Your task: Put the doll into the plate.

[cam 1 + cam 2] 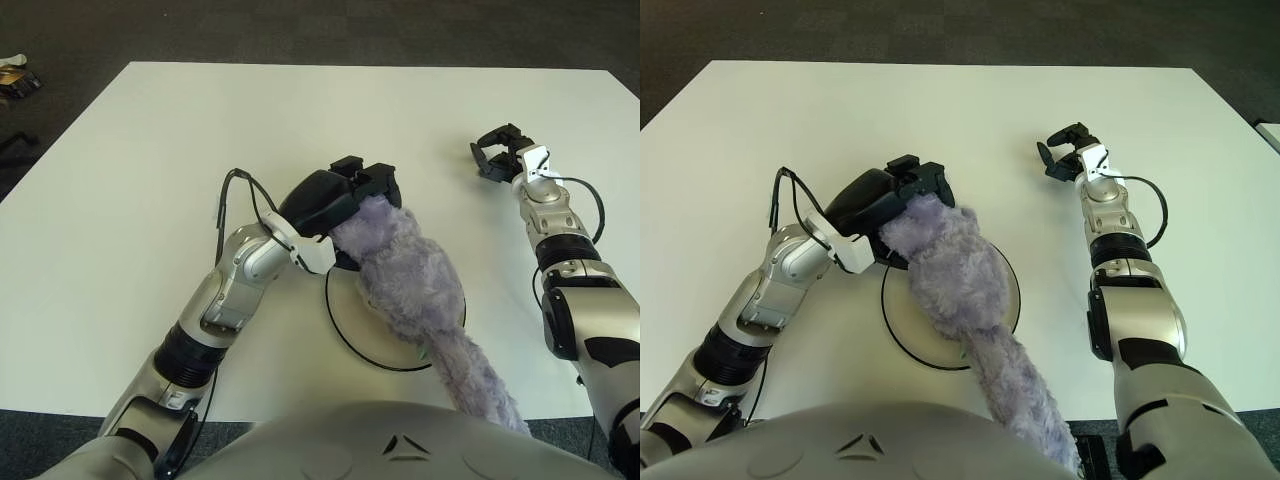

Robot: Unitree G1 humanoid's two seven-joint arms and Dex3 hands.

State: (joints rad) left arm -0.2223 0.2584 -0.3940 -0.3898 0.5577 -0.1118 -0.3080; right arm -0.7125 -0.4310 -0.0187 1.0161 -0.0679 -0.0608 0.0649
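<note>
The left hand [345,195] grips the top end of the purple plush doll [405,285], whose body lies across the plate [345,330] (its tail trails off the near rim). Released now, that overhang could drag it out. The right hand [505,150] shows far right, fingers loosely curled, holding nothing.

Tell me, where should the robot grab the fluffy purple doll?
Probably the doll's narrow upper end, from the left, where the left hand already clasps it. That end is thin enough for fingers, while the fat middle lies across the plate.
</note>
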